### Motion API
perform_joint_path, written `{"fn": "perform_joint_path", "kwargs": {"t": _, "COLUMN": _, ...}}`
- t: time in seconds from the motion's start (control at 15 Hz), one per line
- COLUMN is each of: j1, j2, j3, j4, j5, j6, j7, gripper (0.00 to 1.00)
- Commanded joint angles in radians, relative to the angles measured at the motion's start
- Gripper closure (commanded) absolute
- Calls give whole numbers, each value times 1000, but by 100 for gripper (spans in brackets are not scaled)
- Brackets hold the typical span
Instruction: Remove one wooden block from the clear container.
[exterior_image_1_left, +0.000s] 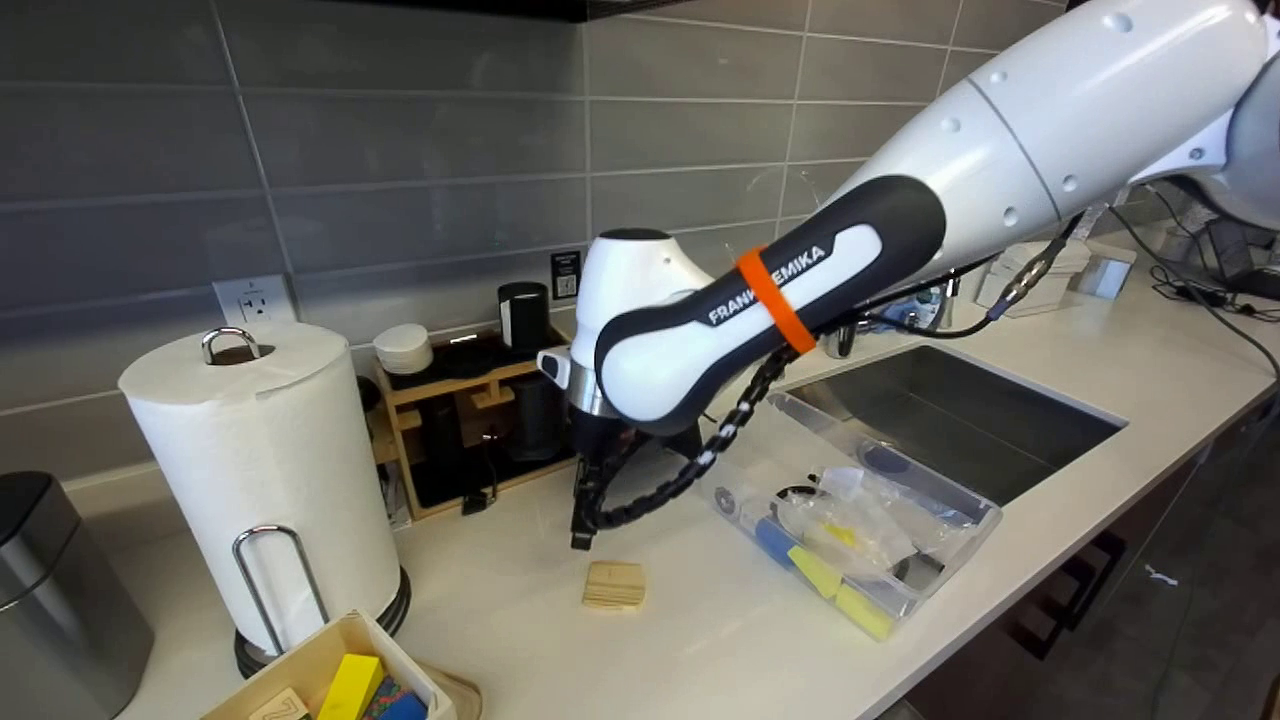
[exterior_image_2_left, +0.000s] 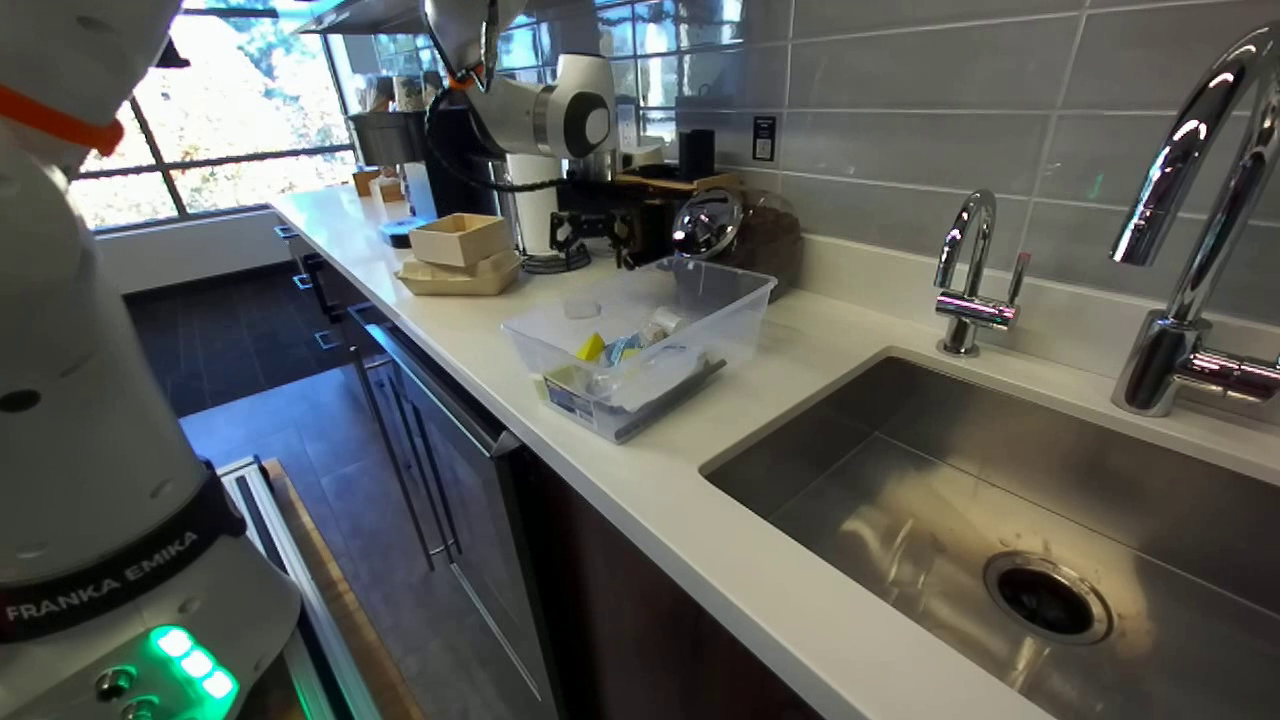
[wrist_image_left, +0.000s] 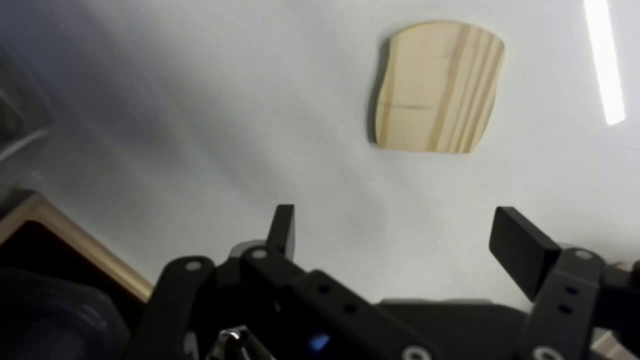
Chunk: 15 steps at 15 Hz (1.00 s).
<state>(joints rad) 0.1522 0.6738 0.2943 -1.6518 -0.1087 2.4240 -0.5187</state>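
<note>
A light-tan wooden block (exterior_image_1_left: 614, 585) with bowed sides lies on the white counter, outside the container. In the wrist view the wooden block (wrist_image_left: 440, 87) lies ahead of the fingertips and to the right of the picture's middle. I cannot make it out for sure in the exterior view (exterior_image_2_left: 592, 240) where my gripper shows beyond the container. My gripper (wrist_image_left: 395, 209) is open and empty, pointing down above the counter, apart from the block. The clear container (exterior_image_1_left: 958, 570) holds yellow pieces and plastic bags; it also shows in an exterior view (exterior_image_2_left: 735, 315).
A wooden box (exterior_image_1_left: 400, 665) with yellow and blue pieces stands near the paper towel roll (exterior_image_1_left: 265, 480). A wooden shelf (exterior_image_1_left: 395, 400) with black items stands against the wall, close to the gripper. The sink (exterior_image_1_left: 960, 420) lies beyond the container. A metal bin (exterior_image_1_left: 60, 600) stands at the edge.
</note>
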Motion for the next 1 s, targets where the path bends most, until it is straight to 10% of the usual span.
{"fn": "perform_joint_path", "kwargs": {"t": 0.0, "j1": -71, "j2": -169, "j3": -20, "j4": -96, "j5": 82, "j6": -134, "j7": 70, "gripper": 0}}
{"fn": "perform_joint_path", "kwargs": {"t": 0.67, "j1": -179, "j2": -663, "j3": -188, "j4": -534, "j5": 252, "j6": -196, "j7": 273, "gripper": 0}}
{"fn": "perform_joint_path", "kwargs": {"t": 0.73, "j1": -154, "j2": -534, "j3": -184, "j4": -385, "j5": 213, "j6": -231, "j7": 228, "gripper": 0}}
{"fn": "perform_joint_path", "kwargs": {"t": 0.93, "j1": -153, "j2": -571, "j3": -198, "j4": -410, "j5": 213, "j6": -230, "j7": 226, "gripper": 0}}
